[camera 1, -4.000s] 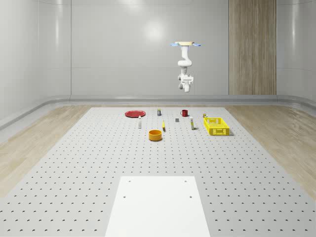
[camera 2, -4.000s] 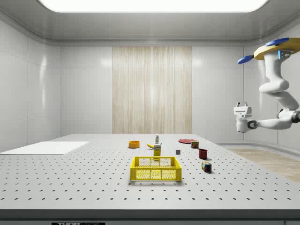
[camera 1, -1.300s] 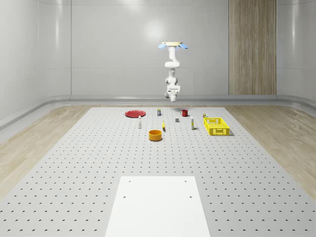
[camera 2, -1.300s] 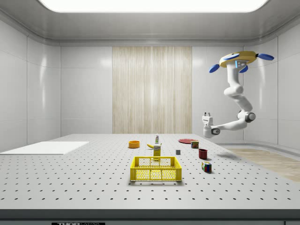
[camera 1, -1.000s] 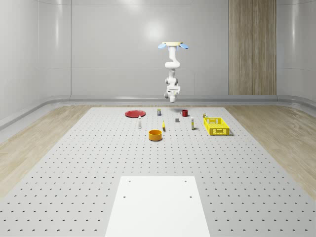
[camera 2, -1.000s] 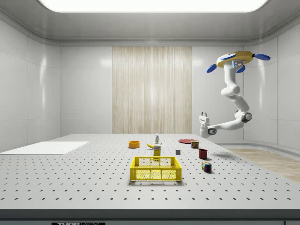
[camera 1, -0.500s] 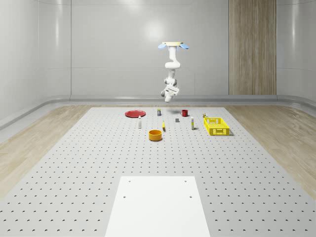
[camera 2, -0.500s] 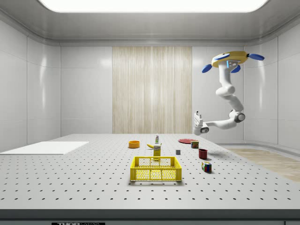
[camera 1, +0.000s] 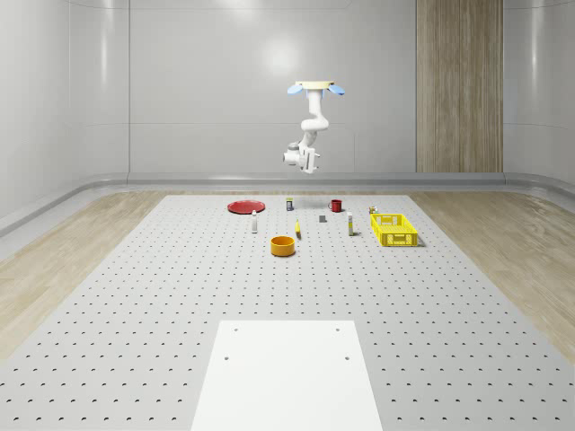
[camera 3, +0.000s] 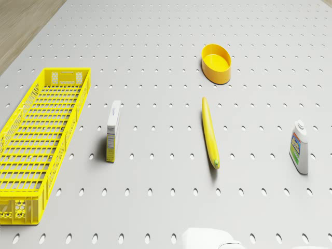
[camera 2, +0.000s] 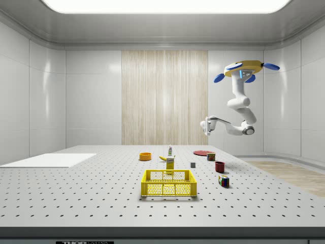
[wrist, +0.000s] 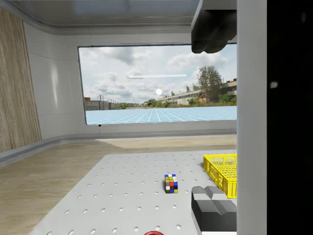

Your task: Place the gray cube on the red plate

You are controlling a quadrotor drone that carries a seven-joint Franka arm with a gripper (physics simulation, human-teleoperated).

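The gray cube [camera 1: 322, 217] [camera 2: 193, 164] sits on the perforated table near its far end, just in front of a red mug [camera 1: 335, 205]. The red plate [camera 1: 245, 206] [camera 2: 203, 152] lies flat toward the whole-scene view's left of it. The drone [camera 1: 315, 88] [camera 2: 242, 69] hovers high over the table's far end. Its arm bends down, and the wrist points sideways. My gripper [camera 1: 289, 156] [camera 2: 204, 126] [wrist: 214, 117] hangs well above the table, far from both cube and plate. In the wrist view its fingers [wrist: 212, 211] stand wide apart, open, with nothing between them.
A yellow crate [camera 1: 393, 229] [camera 3: 36, 140], an orange bowl [camera 1: 283, 245] [camera 3: 216, 63], a banana [camera 3: 209, 132], a small box [camera 3: 112, 129] and a bottle [camera 3: 300, 148] stand around the cube. A Rubik's cube [camera 2: 223, 180] [wrist: 170, 183] lies near the mug. A white sheet [camera 1: 287, 373] covers the near end.
The drone has drifted toward the whole-scene view's left and further over the table. In the last half second the arm swung the gripper up and toward that left. The table's objects stayed put.
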